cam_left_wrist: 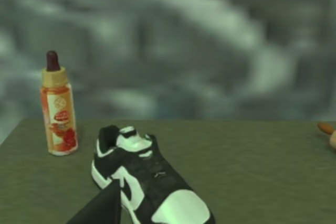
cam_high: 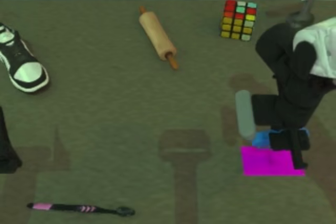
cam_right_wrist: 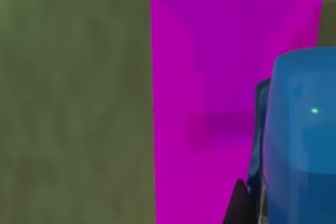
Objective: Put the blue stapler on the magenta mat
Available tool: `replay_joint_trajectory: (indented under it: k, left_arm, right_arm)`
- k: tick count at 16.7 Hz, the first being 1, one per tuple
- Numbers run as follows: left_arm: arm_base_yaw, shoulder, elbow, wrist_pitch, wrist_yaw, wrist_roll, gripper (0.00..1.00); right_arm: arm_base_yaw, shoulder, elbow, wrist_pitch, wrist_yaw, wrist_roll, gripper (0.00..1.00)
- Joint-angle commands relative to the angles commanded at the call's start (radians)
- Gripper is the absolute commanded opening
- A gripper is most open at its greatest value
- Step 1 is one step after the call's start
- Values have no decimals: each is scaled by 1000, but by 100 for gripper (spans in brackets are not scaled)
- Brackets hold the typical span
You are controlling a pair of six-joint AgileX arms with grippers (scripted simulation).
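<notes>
Right tool (cam_high: 287, 141) grips the small blue stapler (cam_right_wrist: 302, 129) over the flat magenta mat's (cam_high: 262, 163) twelve-o'clock edge; releasing now risks overhang.

Rendered simulation tabletop: flat olive table (cam_high: 131, 114), blurred backdrop.

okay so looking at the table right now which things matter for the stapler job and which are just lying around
Part of the job: blue stapler, magenta mat, right gripper over them.

Just lying about: rolling pin, puzzle cube, sneaker, toothbrush, dropper bottle, power drill; left gripper parked at the left edge.
</notes>
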Motion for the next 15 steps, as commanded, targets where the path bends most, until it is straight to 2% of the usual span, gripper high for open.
replay_joint_trajectory:
  k: [3, 7, 15]
  left_arm:
    - [0, 0, 0, 0, 0, 0, 100]
    - [0, 0, 0, 0, 0, 0, 100]
    - [0, 0, 0, 0, 0, 0, 100]
  right_arm:
    - [4, 28, -48, 65, 0, -2, 0]
    - [4, 29, -49, 66, 0, -2, 0]
    - [4, 29, -49, 66, 0, -2, 60]
